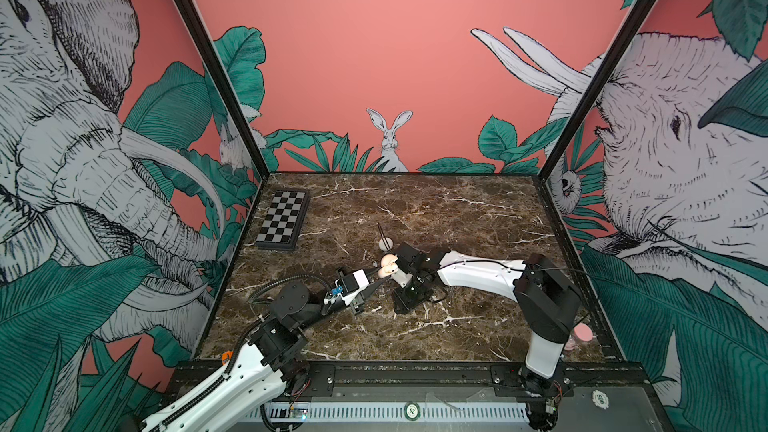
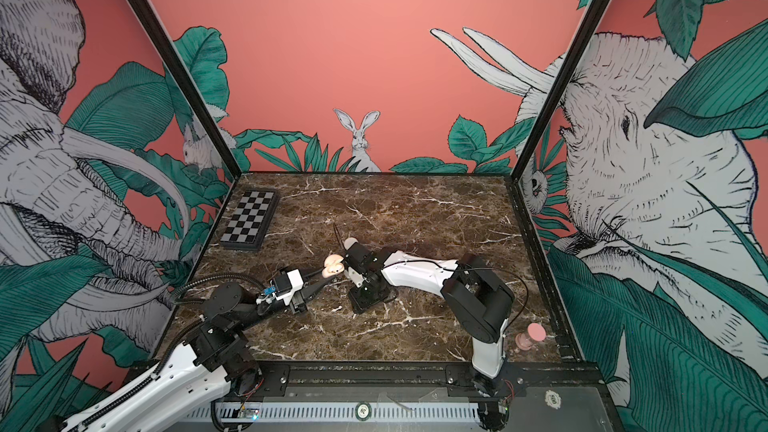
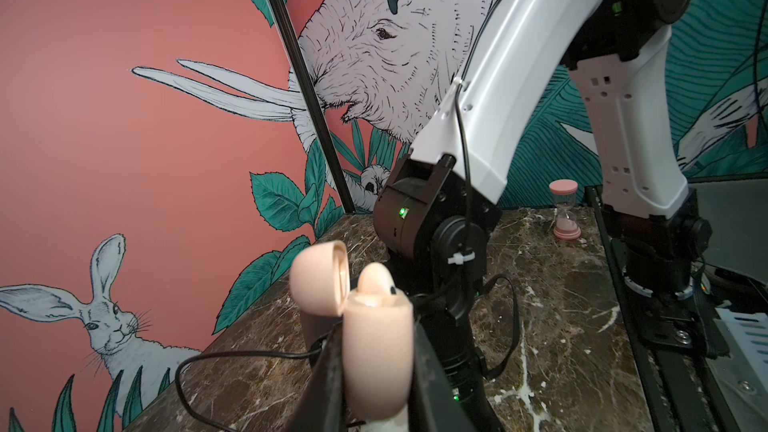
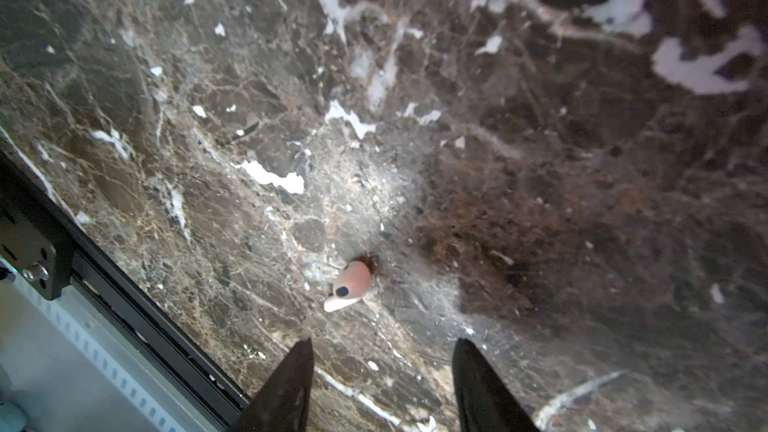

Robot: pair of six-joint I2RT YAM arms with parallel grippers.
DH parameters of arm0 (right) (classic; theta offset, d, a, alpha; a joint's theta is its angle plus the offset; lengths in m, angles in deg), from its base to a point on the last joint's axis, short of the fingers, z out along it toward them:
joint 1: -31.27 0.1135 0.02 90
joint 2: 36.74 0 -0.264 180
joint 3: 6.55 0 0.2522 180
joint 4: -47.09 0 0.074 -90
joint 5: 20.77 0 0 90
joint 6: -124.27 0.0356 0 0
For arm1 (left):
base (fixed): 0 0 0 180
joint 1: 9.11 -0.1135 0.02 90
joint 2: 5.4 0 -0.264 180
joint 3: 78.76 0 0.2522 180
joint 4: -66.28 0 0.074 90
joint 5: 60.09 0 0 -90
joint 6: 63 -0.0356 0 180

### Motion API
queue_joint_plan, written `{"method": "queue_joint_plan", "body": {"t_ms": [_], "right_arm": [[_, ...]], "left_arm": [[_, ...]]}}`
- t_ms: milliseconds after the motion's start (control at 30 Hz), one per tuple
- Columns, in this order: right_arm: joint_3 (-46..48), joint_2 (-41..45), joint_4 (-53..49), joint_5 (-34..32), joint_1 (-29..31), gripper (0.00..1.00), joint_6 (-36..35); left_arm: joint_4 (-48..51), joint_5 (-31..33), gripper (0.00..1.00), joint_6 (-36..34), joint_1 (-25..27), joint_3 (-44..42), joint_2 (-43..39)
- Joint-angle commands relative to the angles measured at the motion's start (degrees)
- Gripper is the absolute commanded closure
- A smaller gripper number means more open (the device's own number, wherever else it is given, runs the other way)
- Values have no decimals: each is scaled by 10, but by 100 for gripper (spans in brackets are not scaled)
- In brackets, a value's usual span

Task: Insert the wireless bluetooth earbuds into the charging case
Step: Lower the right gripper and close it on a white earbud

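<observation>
Pale earbud (image 4: 348, 286) beyond right gripper (image 4: 382, 347) (jaws apart, seemingly clear), left gripper (image 3: 376, 328) clamping case (image 3: 378, 367)

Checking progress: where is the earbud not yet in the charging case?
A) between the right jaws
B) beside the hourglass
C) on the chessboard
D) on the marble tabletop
D: the earbud lies on the marble tabletop, ahead of the right gripper, jaws apart.

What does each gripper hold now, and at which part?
The left gripper holds the charging case by the sides of its body; the right gripper holds nothing.
</observation>
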Motion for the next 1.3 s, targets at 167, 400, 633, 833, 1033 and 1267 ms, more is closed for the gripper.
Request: {"method": "queue_joint_plan", "body": {"t_ms": [167,400,633,833,1033,1267], "right_arm": [[-27,-27,-7,-16,17,57,-28],[-46,-44,-16,-32,23,63,-35],[-50,-56,-24,-41,28,66,-40],[-59,-61,-26,-44,32,69,-41],[-70,-65,-24,-47,35,72,-39],[-71,-70,-25,-52,37,75,-39]], "left_arm": [[2,-5,100,-16,-2,0,1],[4,-6,100,-16,-2,0,3],[4,-6,100,-17,-2,0,3],[4,-5,100,-18,-2,1,4],[4,-6,100,-17,-2,0,5],[4,-6,100,-18,-2,0,5]]}}
